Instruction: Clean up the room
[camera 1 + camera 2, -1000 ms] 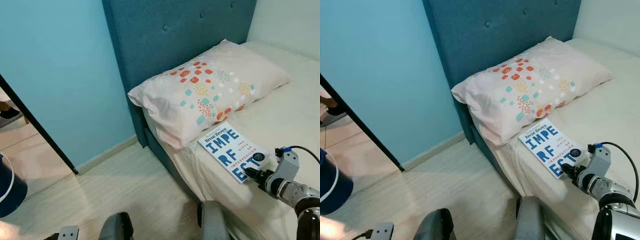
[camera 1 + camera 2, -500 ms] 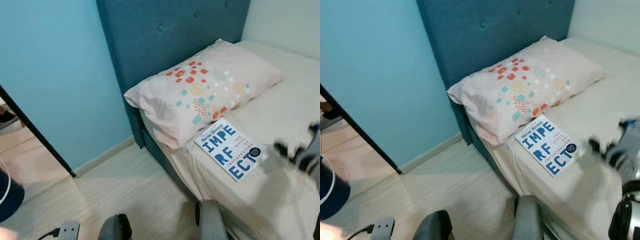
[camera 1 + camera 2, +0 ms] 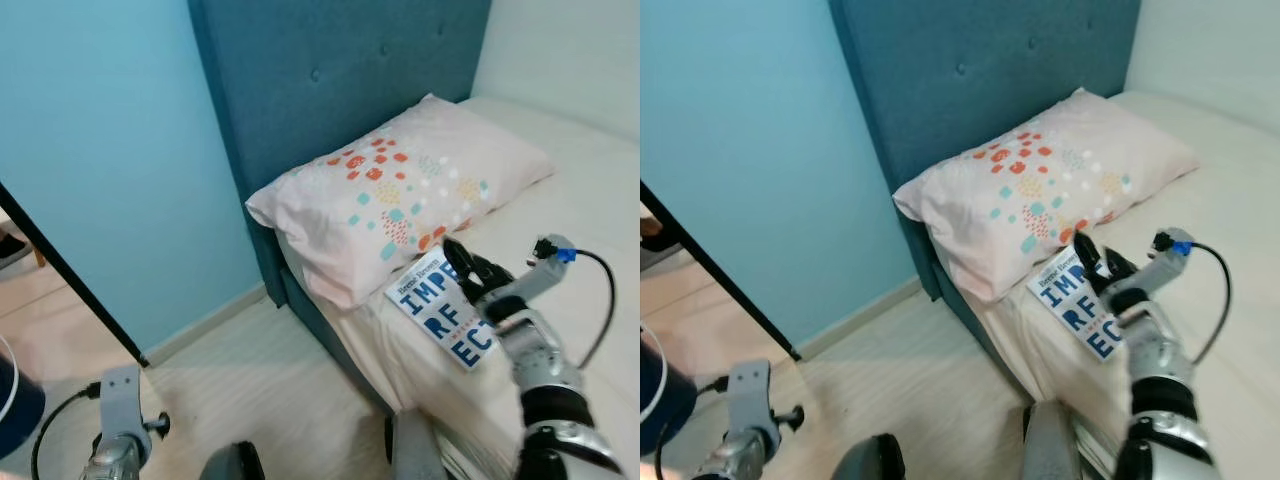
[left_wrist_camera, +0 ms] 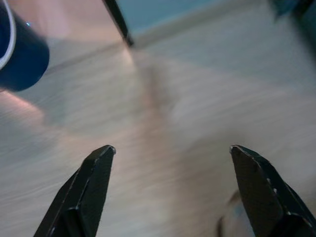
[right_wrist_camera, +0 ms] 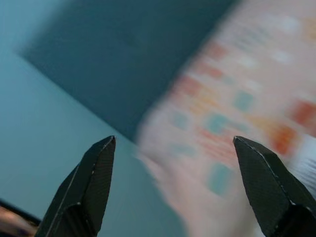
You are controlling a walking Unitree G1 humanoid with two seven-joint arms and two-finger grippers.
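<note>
We counted one book (image 3: 440, 310), one pillow (image 3: 400, 195) and one bed (image 3: 590, 200). The book lay flat on the mattress near the bed's edge, just below the pillow's lower corner, its white cover with large blue letters facing up. One dark blue bin (image 4: 19, 54) stood on the pale wood floor (image 3: 250, 390) near a black door frame (image 3: 70, 270).

Our right gripper (image 3: 470, 268) hung over the book's far end, close to the pillow, fingers (image 5: 94, 182) spread wide with nothing between them; its wrist camera looked, blurred, at the pillow and the teal headboard (image 3: 330, 80). Our left gripper (image 4: 173, 192) was low over the floor, fingers also spread and empty.

A second before, our right gripper had sat at the book's near corner, by the bed's edge; half a second before it was a blur off to the right. Our left arm (image 3: 120, 420) had risen into the head view, and the camera had shifted a little.
</note>
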